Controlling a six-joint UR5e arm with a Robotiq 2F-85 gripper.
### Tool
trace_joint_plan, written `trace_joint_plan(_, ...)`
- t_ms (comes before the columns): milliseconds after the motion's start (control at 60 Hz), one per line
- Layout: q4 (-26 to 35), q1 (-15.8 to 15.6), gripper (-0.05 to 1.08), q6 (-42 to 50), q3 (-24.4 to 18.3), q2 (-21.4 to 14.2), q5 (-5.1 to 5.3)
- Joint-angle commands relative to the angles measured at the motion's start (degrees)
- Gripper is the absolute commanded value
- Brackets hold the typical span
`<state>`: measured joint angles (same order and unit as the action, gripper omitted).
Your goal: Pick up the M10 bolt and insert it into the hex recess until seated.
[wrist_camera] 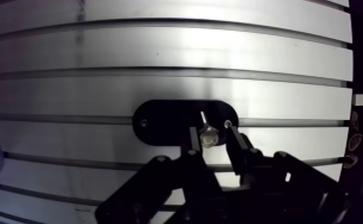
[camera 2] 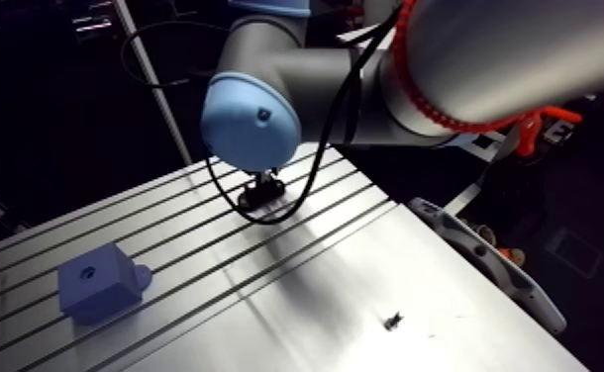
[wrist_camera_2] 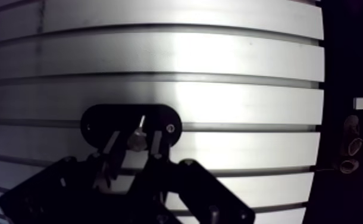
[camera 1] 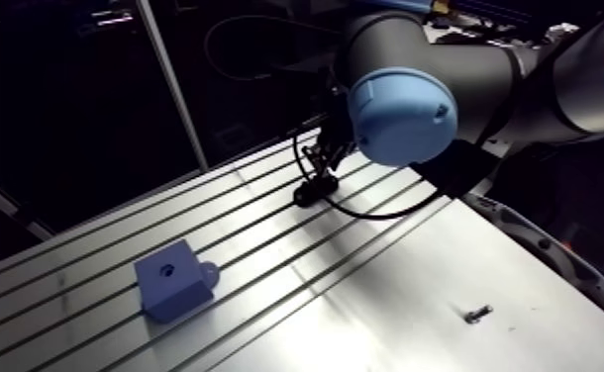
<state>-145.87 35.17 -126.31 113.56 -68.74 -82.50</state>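
Note:
In the wrist view a black oval plate [wrist_camera: 160,122] lies on the slotted table. A small silvery bolt [wrist_camera: 207,136] stands in its middle, head up. My gripper [wrist_camera: 212,138] hovers over it, open, one finger on each side of the bolt and a small gap to each. The arm view shows the gripper [camera 1: 321,163] low over the same black plate [camera 1: 314,190] at the far side of the table. A blue block [camera 1: 172,280] with a hole in its top face and a round lug on one side sits well off to the left.
A second small bolt or screw [camera 1: 477,315] lies loose on the smooth plate at the table's near right. The slotted aluminium table [camera 1: 266,247] runs between the blue block and the black plate. Beyond the gripper in the wrist view, the table's far edge [wrist_camera: 349,71] drops into dark.

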Motion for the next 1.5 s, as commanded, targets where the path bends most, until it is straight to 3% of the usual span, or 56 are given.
trace_joint_plan(17,0.1,0.0,0.62,0.0,-0.2,0.1,-0.07)
trace_joint_plan(1500,0.1,0.0,0.67,0.0,0.0,0.5,-0.07)
